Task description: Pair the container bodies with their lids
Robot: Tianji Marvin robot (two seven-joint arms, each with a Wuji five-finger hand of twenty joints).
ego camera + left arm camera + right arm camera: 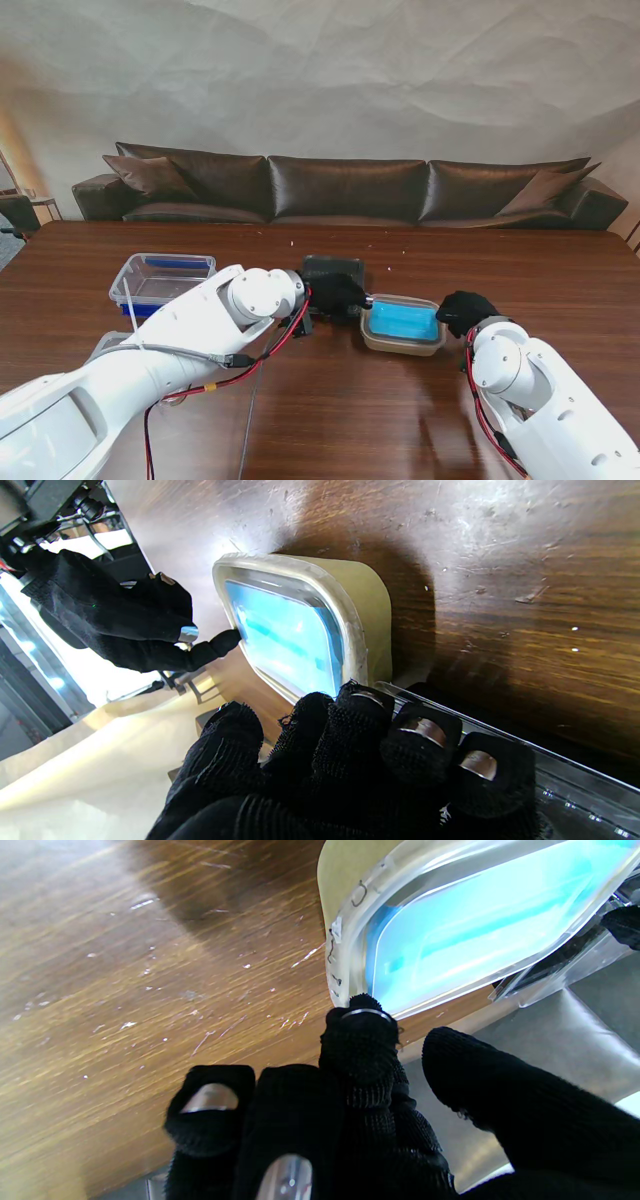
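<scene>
Stand view: beige container (pixel 403 327), clear lid over blue, touched by both hands' fingertips, grasp unclear.

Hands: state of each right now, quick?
Left hand: fingers curled, resting by the beige tub; grip unclear.
Right hand: one fingertip touching the tub's rim, holding nothing.

This looks like a lounge or meeting room pressed into use as a robot test space. A long dark leather sofa (pixel 350 190) with loose cushions runs along the back wall (pixel 330 70), which is covered in pale, creased sheeting (more like a hung backdrop than plaster). In front of it stands a wide wooden table (pixel 330 400), dark brown, its glossy top scratched and speckled in the wrist views. At the far left edge a small side table (pixel 40 205) shows beside the sofa's arm. No kitchen fittings or lab benches appear.
</scene>
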